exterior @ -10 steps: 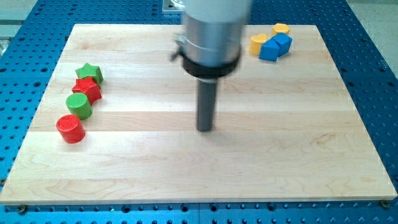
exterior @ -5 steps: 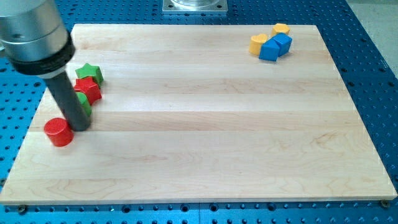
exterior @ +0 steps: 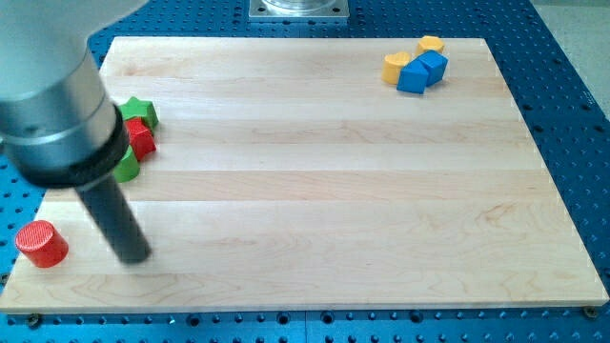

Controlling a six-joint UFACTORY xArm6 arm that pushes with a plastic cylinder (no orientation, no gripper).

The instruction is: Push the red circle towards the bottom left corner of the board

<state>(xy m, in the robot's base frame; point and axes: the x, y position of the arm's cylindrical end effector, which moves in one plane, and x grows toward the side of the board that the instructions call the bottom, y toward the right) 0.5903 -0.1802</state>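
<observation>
The small red circle block, a short red cylinder, lies at the left edge of the pale wooden board, near its bottom left corner and partly overhanging onto the blue perforated desk that carries the board. My tip, the lower end of the straight dark rod, rests on the board just to the view's right of the red circle, with a narrow strip of bare wood between them, so the two are near but apart. There are no jaws on this arm, only the rod, and it has hold of nothing. The wide grey and black arm body above the rod fills the view's upper left and hides part of a cluster of blocks at the board's left side: a green star block at the top, a red block just below it whose shape is partly covered, and a green block below that, mostly hidden. That cluster lies above the tip and well apart from the red circle. Far off at the view's top right sit two yellow blocks and two blue blocks clustered together. Between the red circle and the corner nothing stands.
</observation>
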